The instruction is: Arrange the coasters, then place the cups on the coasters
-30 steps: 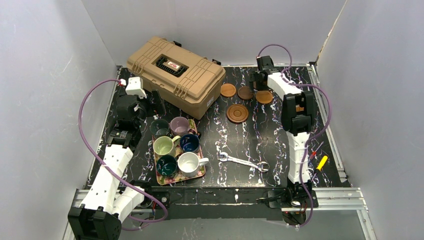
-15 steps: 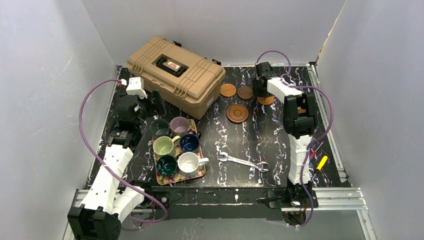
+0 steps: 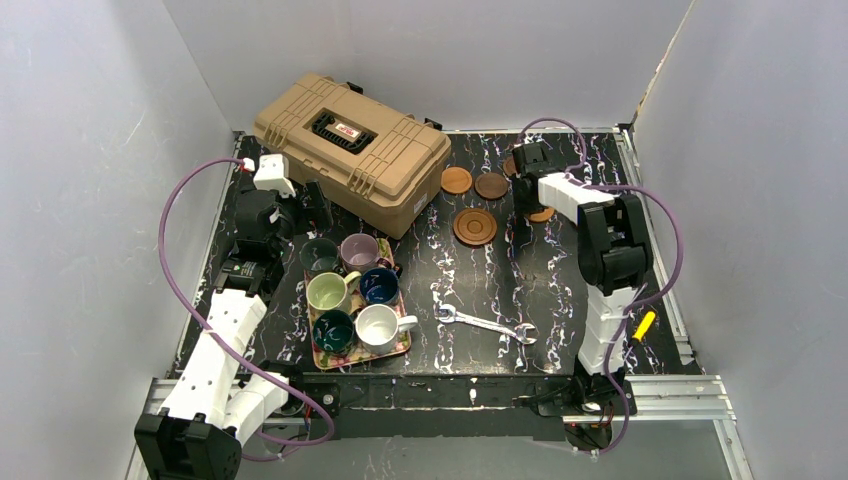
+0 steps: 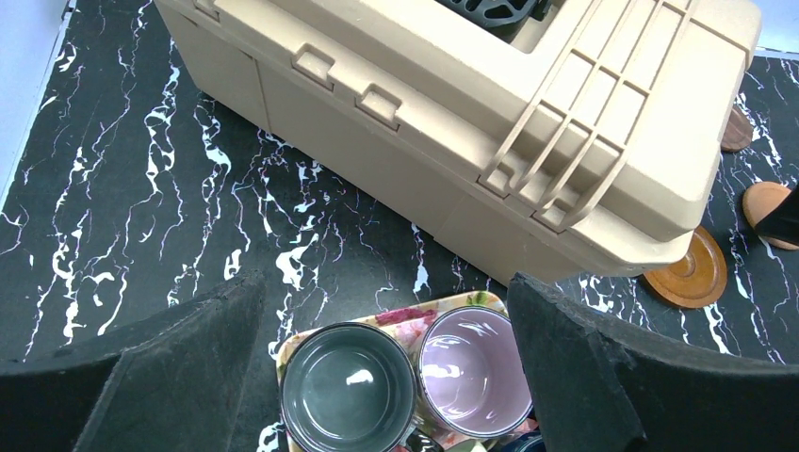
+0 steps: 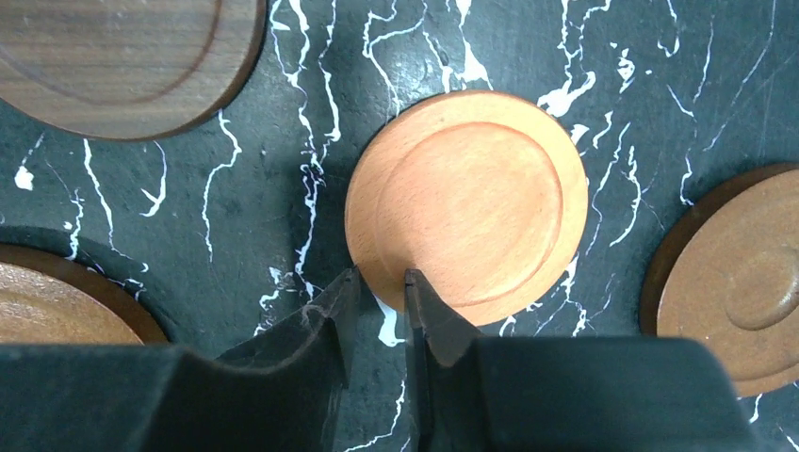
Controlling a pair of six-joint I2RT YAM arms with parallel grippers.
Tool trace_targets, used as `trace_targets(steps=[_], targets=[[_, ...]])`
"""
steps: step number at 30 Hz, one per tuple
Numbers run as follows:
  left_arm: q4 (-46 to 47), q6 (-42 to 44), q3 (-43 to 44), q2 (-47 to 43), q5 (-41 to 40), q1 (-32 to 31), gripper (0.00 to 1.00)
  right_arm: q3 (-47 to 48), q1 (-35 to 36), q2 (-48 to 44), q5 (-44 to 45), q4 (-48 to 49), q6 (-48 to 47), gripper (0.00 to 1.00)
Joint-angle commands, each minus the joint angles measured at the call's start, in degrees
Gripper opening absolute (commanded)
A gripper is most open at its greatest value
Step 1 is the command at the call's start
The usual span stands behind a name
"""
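On the bench's [image 3: 500,280] left, seen from above, six cups [image 3: 379,286] fill a floral tray [image 3: 398,352]; at least five round wooden coasters [image 3: 474,226] lie right of centre, the right gripper [image 3: 528,203] over the orange coaster [image 3: 543,214]. The left wrist view shows the left gripper [image 4: 382,287] spread wide and empty above the dark green cup [image 4: 349,391] and mauve cup [image 4: 476,369]. The right wrist view shows jaws almost closed at the orange coaster's near rim, three browner ones around it; whether they grip it I cannot tell.

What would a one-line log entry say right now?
right pincer: narrow at orange coaster rim, grip unclear | left pincer: open above tray | cups: all six on tray
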Motion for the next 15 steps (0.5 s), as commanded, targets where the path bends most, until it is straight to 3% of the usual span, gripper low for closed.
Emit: trace_targets(steps=[1,15], targets=[[-0.5,0.56,1.54,-0.69,-0.65,-0.45,0.98,-4.05,0.0,-0.92,0.55,-2.3,1.77,0.3],[-0.67,0.53,1.52,-0.97,-0.93,-0.89,0.98,-10.62,-0.07,-6.23,6.44,-1.92,4.6,0.27]])
